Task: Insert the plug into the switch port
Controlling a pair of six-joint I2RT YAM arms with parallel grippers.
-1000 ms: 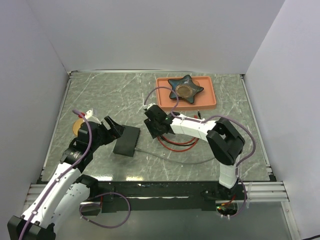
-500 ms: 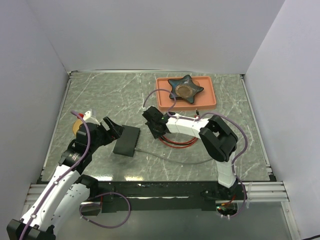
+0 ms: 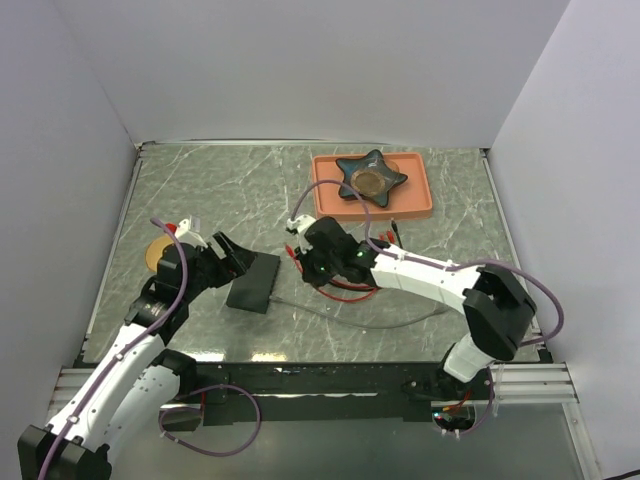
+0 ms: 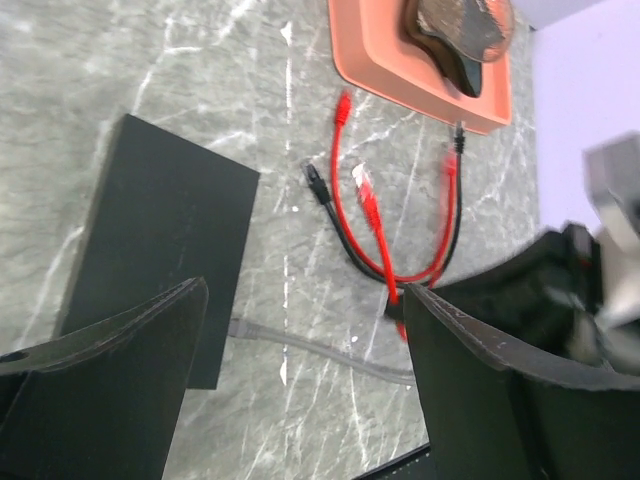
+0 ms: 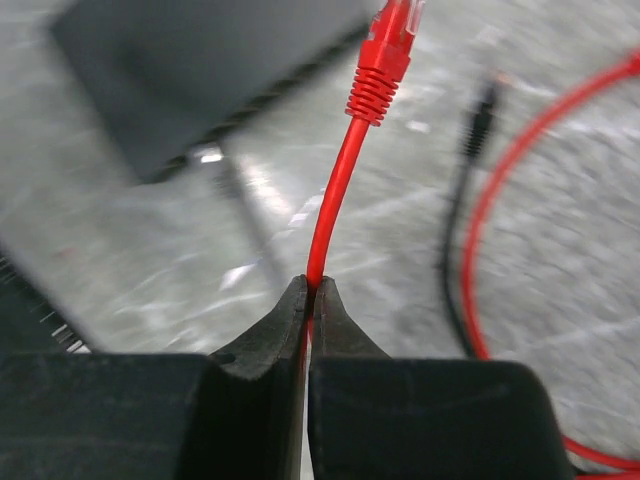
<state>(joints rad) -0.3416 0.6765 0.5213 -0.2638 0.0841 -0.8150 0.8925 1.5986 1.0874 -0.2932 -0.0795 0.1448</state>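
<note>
The left arm (image 3: 125, 350) reaches forward with the left claw (image 4: 303, 290) spread wide, angled rightward; the right arm (image 3: 420, 275) stretches low to the left, the right claw (image 5: 308, 287) pinched tightly together

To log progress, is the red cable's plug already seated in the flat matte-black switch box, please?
No, the right gripper is shut on the red cable, whose plug juts free short of the switch box.

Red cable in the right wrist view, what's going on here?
The right pincer is shut on the red cable a little behind its plug. The plug points past the switch and is not in a port yet. The left pincer is open at the switch's edge, not gripping it. A black cable lies loose near the orange tray.
</note>
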